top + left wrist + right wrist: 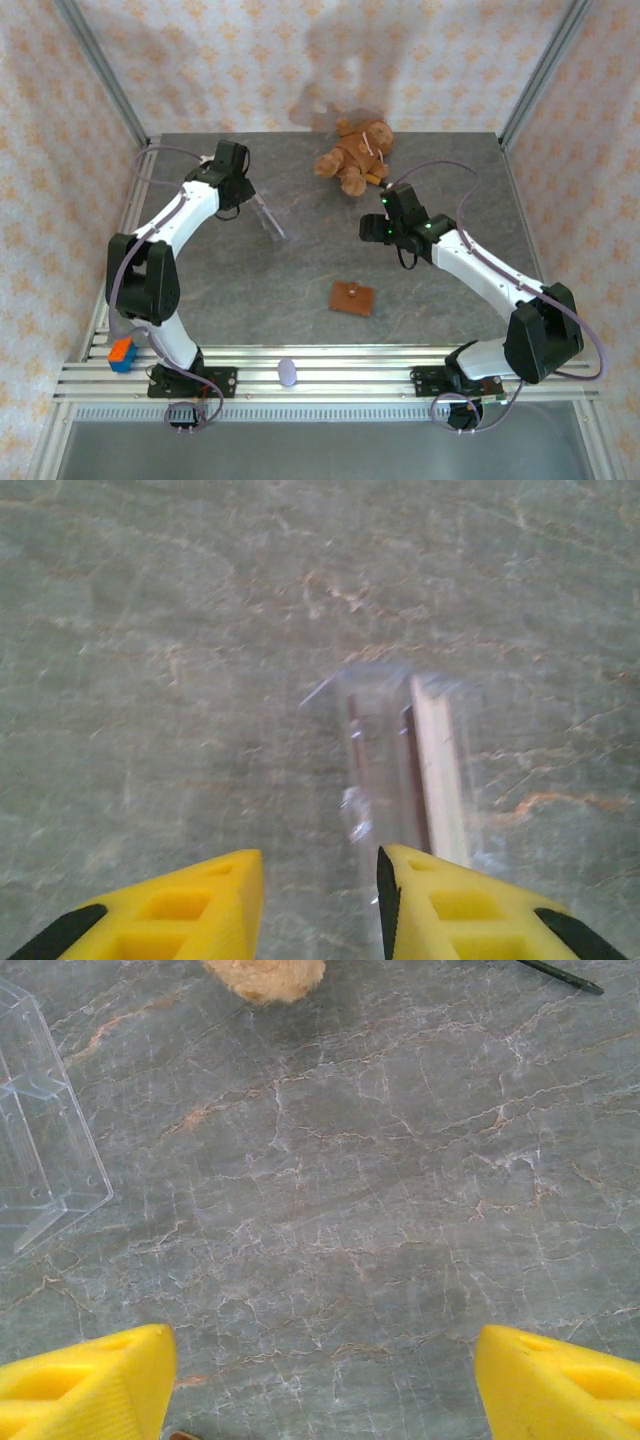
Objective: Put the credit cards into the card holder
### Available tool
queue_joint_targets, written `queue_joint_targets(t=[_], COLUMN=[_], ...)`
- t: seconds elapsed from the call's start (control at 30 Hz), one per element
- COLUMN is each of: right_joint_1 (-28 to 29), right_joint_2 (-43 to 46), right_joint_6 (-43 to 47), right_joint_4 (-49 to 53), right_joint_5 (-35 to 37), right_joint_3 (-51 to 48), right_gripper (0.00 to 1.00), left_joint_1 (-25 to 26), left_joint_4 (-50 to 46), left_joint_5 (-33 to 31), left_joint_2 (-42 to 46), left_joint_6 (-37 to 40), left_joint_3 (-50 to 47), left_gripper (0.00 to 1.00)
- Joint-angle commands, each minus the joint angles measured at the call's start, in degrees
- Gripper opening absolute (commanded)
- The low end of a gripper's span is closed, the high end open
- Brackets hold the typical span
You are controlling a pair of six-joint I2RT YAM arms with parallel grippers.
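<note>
left tool (320, 895) hovered part open over the clear card holder (400, 770), left of centre on the surface (470, 200), while the right tool (320, 1380), jaws wide apart, would likely next fetch the brown card (352, 297).

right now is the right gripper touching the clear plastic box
Apart. The right wrist view shows the right gripper open over bare table, with the clear plastic box at the frame's left edge and grey stone between it and the nearer finger.
</note>
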State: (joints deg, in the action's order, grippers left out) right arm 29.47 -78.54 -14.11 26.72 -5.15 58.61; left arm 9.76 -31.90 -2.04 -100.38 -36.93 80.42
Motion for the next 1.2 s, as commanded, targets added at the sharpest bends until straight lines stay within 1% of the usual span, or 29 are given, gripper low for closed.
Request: queue_joint_targets(t=[0.0,0.07,0.13,0.2,0.23,0.33,0.43,0.47,0.5,0.53,0.6,0.67,0.7,0.77,0.9,0.93,1.0,1.1,1.17], right_joint_1=[0.15,0.1,0.15,0.15,0.15,0.15,0.19,0.15,0.15,0.15,0.14,0.15,0.15,0.15,0.15,0.21,0.15,0.15,0.16], right_joint_2=[1.02,1.1,1.36,1.68,1.73,2.58,3.35,3.47,3.57,3.72,4.39,5.01,5.28,5.84,7.16,7.26,7.39,7.94,7.73], right_joint_6=[-0.01,-0.07,-0.51,-0.84,-0.83,-0.51,-0.38,-0.18,0.0,0.02,-0.24,-0.81,-1.09,-1.12,-1.07,-0.88,-0.51,-0.53,-0.73], right_joint_4=[2.14,2.32,2.28,2.52,2.71,3.25,3.75,4.09,4.46,4.64,4.66,4.39,4.39,4.46,4.66,5.16,5.73,4.78,4.38], right_joint_5=[1.61,1.45,1.73,1.54,1.3,1.25,1.94,1.73,1.48,1.42,1.47,1.22,0.68,-0.65,-0.66,-0.68,-1.17,-0.83,-1.26], right_joint_3=[1.24,1.29,0.92,0.81,0.89,0.72,0.82,1.18,1.48,1.59,1.38,1.03,0.98,0.92,0.44,0.71,1.25,0.48,0.26], right_gripper=[0.78,0.78,0.78,0.78,0.78,0.77,0.76,0.76,0.76,0.76,0.76,0.76,0.76,0.76,0.76,0.76,0.76,0.76,0.76], left_joint_1=[0.08,0.08,0.09,0.17,0.17,0.17,0.12,0.17,0.12,0.17,0.15,0.13,0.17,0.17,0.17,0.13,0.13,0.17,0.17], left_joint_4=[-1.56,-0.44,-2.37,-2.31,-1.94,-1.12,-1.67,-1.25,-0.36,-0.09,-1.16,-2.02,-1.65,-0.13,-1.61,-1.08,0.71,0.36,-0.35], left_joint_5=[0.35,0.93,0.48,-0.13,-0.58,-2.04,-1.85,-1.52,-0.93,-0.44,0.46,1.3,1.38,1.67,1.69,1.69,1.87,2.49,3.32], left_joint_2=[-2.31,-3.15,-4.45,-4.65,-4.57,-4.8,-5.94,-6.29,-6.69,-7.15,-8.53,-8.61,-10.08,-9.79,-9.31,-7.0,-5.83,-6.17,-6.73], left_joint_6=[1.12,0.74,0.37,0.63,0.54,0.69,1.13,1.51,2.21,2.67,3.35,3.63,3.38,3.12,2.42,2.13,2.03,2.31,2.46], left_joint_3=[2.29,2.22,3.53,3.23,2.76,2.05,3.13,3.32,3.33,3.61,5.2,6.38,6.21,5.67,6.69,6.19,5.33,6.65,7.8], left_gripper=[0.37,0.37,0.34,0.23,0.22,0.21,0.21,0.18,0.13,0.11,0.11,0.13,0.14,0.17,0.21,0.22,0.25,0.29,0.31])
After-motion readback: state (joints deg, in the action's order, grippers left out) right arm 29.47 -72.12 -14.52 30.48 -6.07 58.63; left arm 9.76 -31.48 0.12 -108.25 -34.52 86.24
